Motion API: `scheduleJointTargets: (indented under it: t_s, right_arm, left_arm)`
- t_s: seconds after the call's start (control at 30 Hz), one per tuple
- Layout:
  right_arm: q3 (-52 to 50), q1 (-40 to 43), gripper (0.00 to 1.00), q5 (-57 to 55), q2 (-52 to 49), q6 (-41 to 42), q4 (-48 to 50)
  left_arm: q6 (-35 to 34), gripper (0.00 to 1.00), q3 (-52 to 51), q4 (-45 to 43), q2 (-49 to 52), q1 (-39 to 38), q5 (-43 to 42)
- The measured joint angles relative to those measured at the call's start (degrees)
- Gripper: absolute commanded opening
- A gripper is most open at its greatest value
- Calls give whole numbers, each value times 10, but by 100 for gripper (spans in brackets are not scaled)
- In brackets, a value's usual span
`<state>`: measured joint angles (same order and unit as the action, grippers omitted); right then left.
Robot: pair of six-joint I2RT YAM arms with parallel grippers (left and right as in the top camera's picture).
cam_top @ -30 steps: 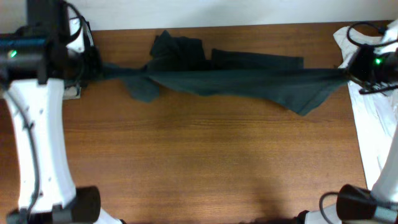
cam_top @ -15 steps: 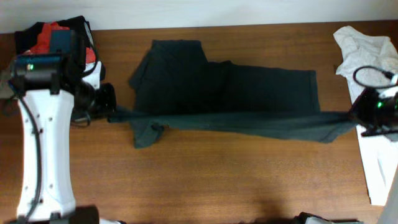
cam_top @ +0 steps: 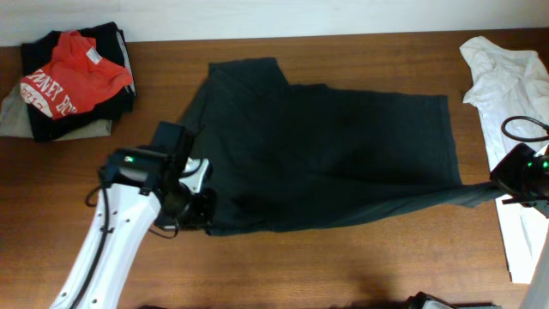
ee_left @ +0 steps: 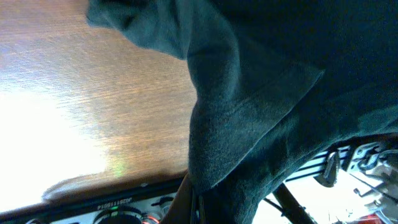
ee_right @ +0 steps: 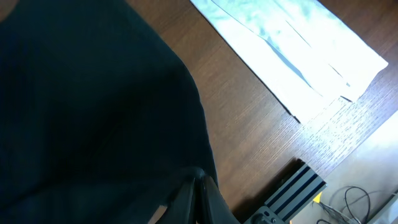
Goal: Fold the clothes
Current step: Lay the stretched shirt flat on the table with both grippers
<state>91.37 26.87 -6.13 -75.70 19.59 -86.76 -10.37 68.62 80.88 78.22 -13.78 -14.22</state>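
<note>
A dark green garment (cam_top: pixel 326 154) lies spread across the middle of the wooden table (cam_top: pixel 326 266). My left gripper (cam_top: pixel 204 215) is shut on its near left corner, well above the table; the cloth (ee_left: pixel 249 124) hangs from the jaws in the left wrist view. My right gripper (cam_top: pixel 502 187) is shut on its near right corner at the table's right side. The dark cloth (ee_right: pixel 93 112) fills the left half of the right wrist view.
A stack of folded clothes with a red shirt on top (cam_top: pixel 73 77) sits at the far left corner. A white garment (cam_top: pixel 506 77) lies along the right edge, also showing in the right wrist view (ee_right: pixel 292 50).
Both grippers have pulled the garment's near edge toward the front of the table, spreading it out flat. The left arm swung down and right, uncovering the clothes stack.
</note>
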Motion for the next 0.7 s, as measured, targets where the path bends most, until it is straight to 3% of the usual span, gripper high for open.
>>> scheduleJointTargets:
  t_s: [0.17, 0.4, 0.57, 0.7]
  right_arm:
    - [0, 0, 4, 2, 0, 0, -7]
    - [-17, 0, 4, 1, 15, 14, -28]
    - [-142, 0, 4, 48, 136, -4, -23]
    - [-210, 0, 4, 62, 162, 10, -12]
  left_arm:
    - [-2, 1, -26, -40, 0, 0, -3]
    - [-29, 1, -27, 2, -16, -1, 3]
    - [-98, 1, -29, 24, -143, 2, 82]
    - [-125, 1, -29, 54, -192, 11, 98]
